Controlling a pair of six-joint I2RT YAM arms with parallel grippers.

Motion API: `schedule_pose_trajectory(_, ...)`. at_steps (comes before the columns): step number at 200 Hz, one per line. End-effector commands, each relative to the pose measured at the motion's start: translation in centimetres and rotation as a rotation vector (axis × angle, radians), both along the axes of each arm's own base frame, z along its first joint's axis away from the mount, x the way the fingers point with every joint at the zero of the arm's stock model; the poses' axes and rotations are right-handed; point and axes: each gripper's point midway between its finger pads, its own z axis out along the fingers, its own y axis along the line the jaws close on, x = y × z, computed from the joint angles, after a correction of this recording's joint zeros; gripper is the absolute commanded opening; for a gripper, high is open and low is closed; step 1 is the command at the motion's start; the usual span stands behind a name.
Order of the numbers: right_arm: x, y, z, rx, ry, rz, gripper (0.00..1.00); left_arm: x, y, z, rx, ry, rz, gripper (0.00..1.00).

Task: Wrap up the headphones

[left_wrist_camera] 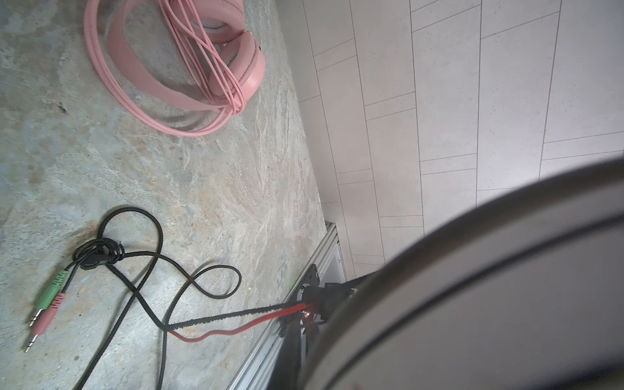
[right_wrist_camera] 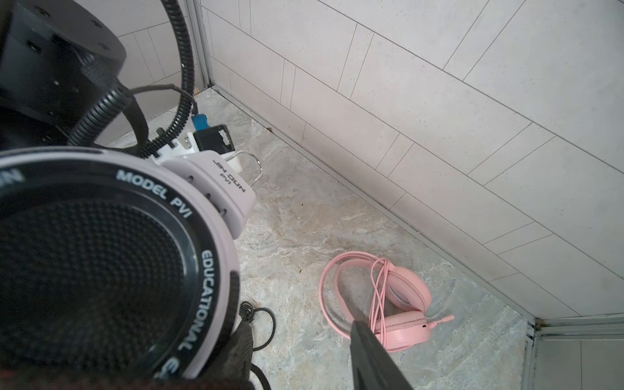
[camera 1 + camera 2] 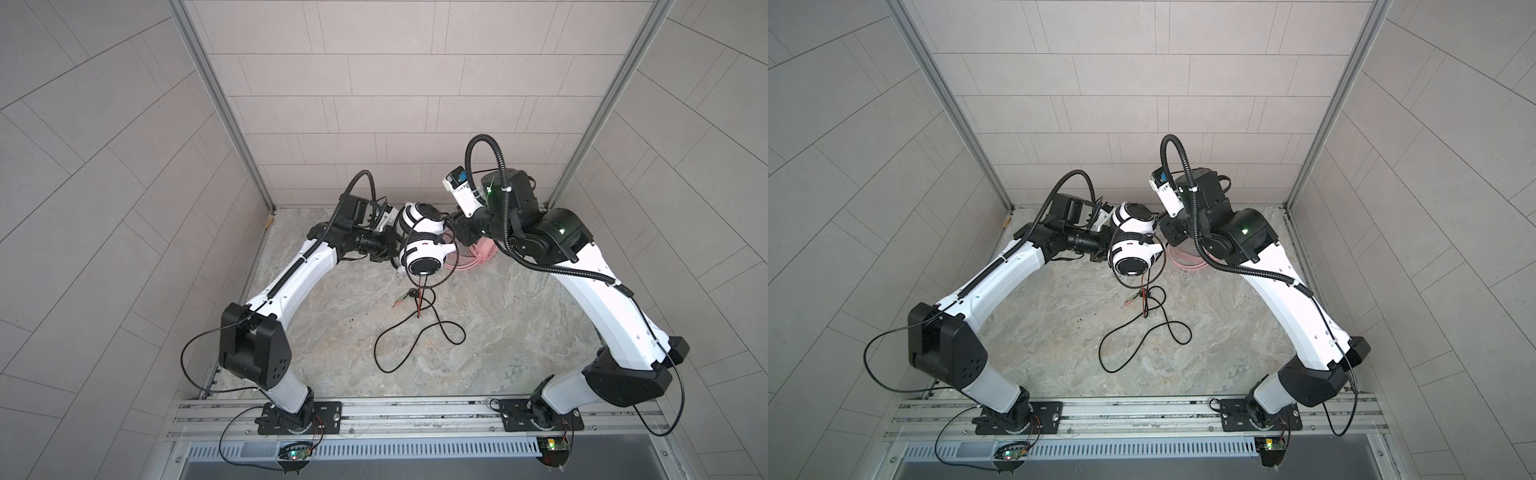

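So in both top views the left gripper (image 3: pixel 392 250) (image 3: pixel 1103 249) is clamped tight on the white-and-black headset (image 3: pixel 419 241) (image 3: pixel 1133 245), holding it up off the table (image 3: pixel 498 332) towards the back. The black cable (image 3: pixel 375 349) hangs off the lower earcup and loops loose over the table. The right gripper (image 3: pixel 455 226) sits just beside the upper earcup, but I can't read its jaws from up here. The pink headset (image 3: pixel 478 255) lies on the table under the right arm (image 3: pixel 602 299), mostly hidden. Left wrist view: the white-and-black headset (image 1: pixel 506 287) is a big blur in one corner, and the pink headset (image 1: pixel 236 67) lies flat with its pink cable (image 1: pixel 236 99) wound around it. The black cable (image 1: pixel 219 317) ends in green and pink plugs (image 1: pixel 50 297) on the table. Right wrist view: the white-and-black headset (image 2: pixel 101 270) is right up close. The right gripper (image 2: pixel 300 329) has its jaws spread apart with nothing between them, and the pink headset (image 2: pixel 408 314) lies beyond.
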Motion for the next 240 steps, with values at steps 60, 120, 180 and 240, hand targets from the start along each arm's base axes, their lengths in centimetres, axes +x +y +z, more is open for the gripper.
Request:
schedule_pose_trajectory(60, -2.1, -0.6, 2.8, 0.084, -0.031, 0.022, 0.67, 0.6, -1.3, 2.0, -0.129, 0.013, -0.029, 0.0)
schedule_pose_trajectory(120, -2.5, -2.0, 5.2, 0.24, -0.033, 0.02, 0.76, 0.7, -1.4, 1.4, -0.144, 0.036, -0.03, 0.0)
schedule_pose_trajectory(180, -1.3, -3.3, 2.2, 0.208, 0.031, -0.042, 0.74, 1.2, -1.2, 3.3, -0.208, 0.02, -0.012, 0.0)
schedule_pose_trajectory(240, 0.2, -2.8, -1.2, 0.231, 0.072, -0.045, 0.39, 1.3, -1.0, 4.8, -0.233, -0.003, -0.001, 0.0)
